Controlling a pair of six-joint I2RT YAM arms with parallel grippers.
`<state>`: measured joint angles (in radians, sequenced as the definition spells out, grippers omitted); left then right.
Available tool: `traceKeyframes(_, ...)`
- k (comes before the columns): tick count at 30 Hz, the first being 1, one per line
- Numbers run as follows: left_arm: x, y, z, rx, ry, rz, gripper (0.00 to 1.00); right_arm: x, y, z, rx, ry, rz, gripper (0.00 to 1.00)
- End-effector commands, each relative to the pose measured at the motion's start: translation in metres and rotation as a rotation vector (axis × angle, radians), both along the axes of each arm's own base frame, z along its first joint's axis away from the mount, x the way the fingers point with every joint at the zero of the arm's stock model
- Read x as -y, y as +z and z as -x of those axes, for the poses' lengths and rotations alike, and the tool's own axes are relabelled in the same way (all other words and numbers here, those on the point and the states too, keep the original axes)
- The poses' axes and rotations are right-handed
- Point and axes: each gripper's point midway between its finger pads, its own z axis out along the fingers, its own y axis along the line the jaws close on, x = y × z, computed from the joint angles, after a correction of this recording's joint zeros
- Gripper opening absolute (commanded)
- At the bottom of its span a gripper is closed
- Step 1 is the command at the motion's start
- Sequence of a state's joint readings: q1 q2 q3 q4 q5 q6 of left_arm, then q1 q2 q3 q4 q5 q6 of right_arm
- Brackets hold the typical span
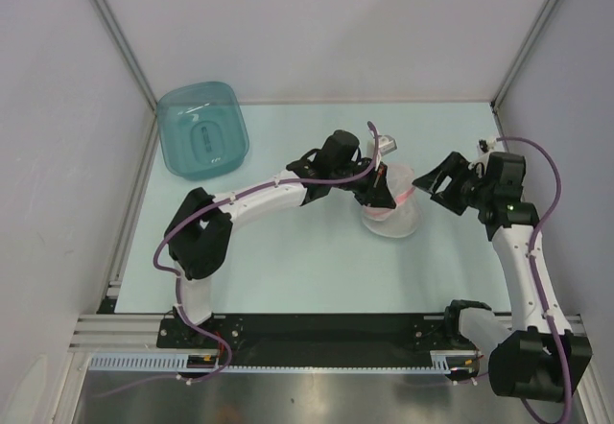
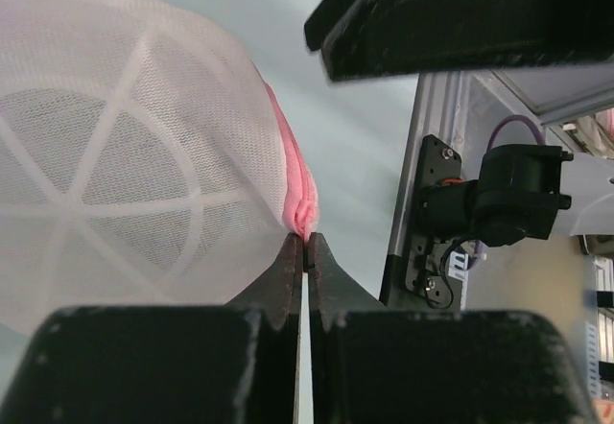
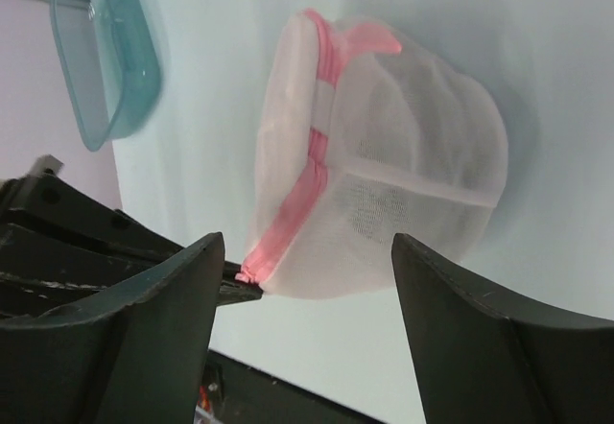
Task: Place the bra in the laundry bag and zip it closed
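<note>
The laundry bag (image 1: 393, 219) lies on the table right of centre, a white mesh dome with pink zipper trim (image 3: 309, 192). My left gripper (image 2: 306, 242) is shut on the end of the pink trim at the bag's edge; it sits at the bag's left side in the top view (image 1: 377, 190). My right gripper (image 3: 307, 251) is open and empty, hovering just right of the bag (image 1: 437, 182), its jaws spanning the bag in its own view. The bag (image 3: 403, 146) has its halves together along the trim. The bra is not plainly in view; only a dim grey shade shows through the mesh (image 2: 125, 160).
A teal translucent tub (image 1: 202, 128) stands at the back left, also in the right wrist view (image 3: 101, 50). Grey walls enclose the table on three sides. The black base rail (image 1: 317, 333) runs along the near edge.
</note>
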<state>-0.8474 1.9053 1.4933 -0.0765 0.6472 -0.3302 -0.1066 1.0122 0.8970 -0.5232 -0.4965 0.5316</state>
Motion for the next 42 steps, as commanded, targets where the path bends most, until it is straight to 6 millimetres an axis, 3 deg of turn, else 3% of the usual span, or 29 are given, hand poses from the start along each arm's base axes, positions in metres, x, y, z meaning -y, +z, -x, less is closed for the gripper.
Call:
traceKeyframes(1,0.003,0.032,0.006,0.01,-0.026,0.091,0.0,-0.017,-0.02,0.008,-0.106,-0.044,-0.11,0.73)
traceKeyframes(6,0.002,0.036,0.014,0.014,-0.062,0.104,0.0,-0.033,-0.012,-0.004,-0.053,-0.051,-0.201,0.63)
traceKeyframes(10,0.002,0.036,0.02,0.012,-0.107,0.109,0.0,-0.044,-0.012,-0.01,-0.047,-0.038,-0.202,0.44)
traceKeyframes(14,0.004,0.045,0.019,0.024,-0.142,0.1,0.01,-0.05,-0.018,-0.013,-0.05,-0.027,-0.184,0.33)
traceKeyframes(18,0.004,0.038,0.015,-0.007,-0.131,0.049,0.09,-0.052,-0.018,-0.013,-0.035,-0.02,-0.15,0.16)
traceKeyframes(21,0.004,0.037,0.011,-0.023,-0.115,0.035,0.17,-0.053,-0.013,-0.012,-0.008,-0.022,-0.13,0.1)
traceKeyframes(26,0.002,0.041,0.007,-0.017,-0.096,0.027,0.26,-0.055,-0.015,-0.011,-0.017,-0.016,-0.107,0.09)
traceKeyframes(34,0.001,0.034,0.005,-0.022,-0.087,0.003,0.33,-0.059,-0.015,-0.01,-0.02,-0.004,-0.106,0.08)
traceKeyframes(37,-0.002,0.032,0.006,-0.017,-0.065,-0.012,0.41,-0.058,-0.015,-0.01,-0.025,-0.014,-0.104,0.08)
traceKeyframes(39,-0.007,0.042,0.002,0.005,-0.006,-0.008,0.47,-0.058,-0.013,-0.01,-0.022,-0.019,-0.105,0.08)
traceKeyframes(40,-0.011,0.038,-0.001,0.008,0.044,-0.031,0.49,-0.058,-0.013,-0.009,-0.023,-0.02,-0.109,0.08)
traceKeyframes(41,-0.018,0.052,-0.004,0.039,0.104,-0.026,0.49,-0.059,-0.013,-0.008,-0.027,-0.025,-0.116,0.08)
traceKeyframes(42,-0.026,0.051,-0.019,0.055,0.255,-0.064,0.49,-0.059,-0.012,-0.008,-0.028,-0.031,-0.123,0.08)
